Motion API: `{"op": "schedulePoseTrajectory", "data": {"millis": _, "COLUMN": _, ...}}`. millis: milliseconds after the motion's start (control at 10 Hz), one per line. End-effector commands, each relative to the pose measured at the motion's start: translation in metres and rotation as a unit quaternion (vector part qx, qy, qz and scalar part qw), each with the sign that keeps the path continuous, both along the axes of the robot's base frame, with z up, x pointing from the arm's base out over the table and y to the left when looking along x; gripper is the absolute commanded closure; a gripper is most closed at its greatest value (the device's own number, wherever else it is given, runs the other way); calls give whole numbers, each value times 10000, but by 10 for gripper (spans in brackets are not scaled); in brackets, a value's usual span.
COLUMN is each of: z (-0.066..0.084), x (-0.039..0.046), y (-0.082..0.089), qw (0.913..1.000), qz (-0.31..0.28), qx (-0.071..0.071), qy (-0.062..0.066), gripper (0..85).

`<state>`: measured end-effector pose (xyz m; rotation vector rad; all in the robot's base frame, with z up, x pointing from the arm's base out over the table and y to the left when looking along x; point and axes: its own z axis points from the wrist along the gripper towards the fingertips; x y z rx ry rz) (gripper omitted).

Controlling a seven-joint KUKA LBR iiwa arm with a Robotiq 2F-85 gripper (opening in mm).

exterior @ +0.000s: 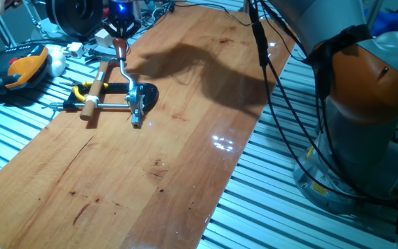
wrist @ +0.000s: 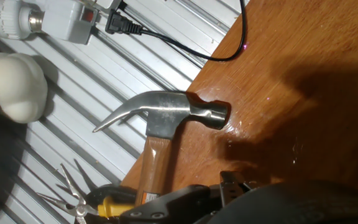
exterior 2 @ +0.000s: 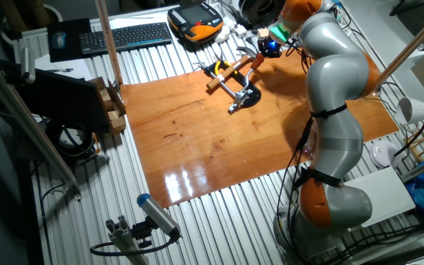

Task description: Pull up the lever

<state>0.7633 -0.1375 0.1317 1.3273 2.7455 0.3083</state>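
On the far left of the one fixed view, off the board (exterior: 185, 138) among the clutter on the ribbed metal table (exterior: 282, 200), lies an orange-and-black handset (exterior: 26, 66). Next, at about ten o'clock on the board, comes the pale wooden handle (exterior: 94, 97) of a claw hammer (exterior: 140, 95), a smooth turned cylinder running roughly from twelve to six, with a thin steel rod (exterior: 112, 107) leading from under it toward three o'clock to the black clamp body.

The lever (exterior: 126, 71) rises from that body toward eleven o'clock: a short, curved metal arm, silvery low down, reddish-brown near its tip. The gripper (exterior: 119, 38) is directly over that tip, so the lever runs from below the jaws toward five o'clock. Whether the fingers pinch the tip, I cannot tell for sure. In my judgement the pull must follow the lever's arc about its hinge.

The hand view shows the steel claw hammer (wrist: 160, 118) with a wooden shaft.
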Motion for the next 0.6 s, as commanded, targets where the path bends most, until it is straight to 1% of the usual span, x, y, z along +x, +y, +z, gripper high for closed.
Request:
{"op": "schedulePoseTrajectory", "data": {"millis": 0, "z": 2, "x": -1, "y": 5, "qw": 10000, "qz": 10, "qx": 7, "qy": 13, "gripper": 850}}
{"op": "schedulePoseTrajectory", "data": {"millis": 300, "z": 49, "x": -5, "y": 24, "qw": 10000, "qz": 50, "qx": 18, "qy": 76, "gripper": 850}}
{"op": "schedulePoseTrajectory", "data": {"millis": 500, "z": 84, "x": -12, "y": 47, "qw": 9999, "qz": 61, "qx": 25, "qy": 144, "gripper": 850}}
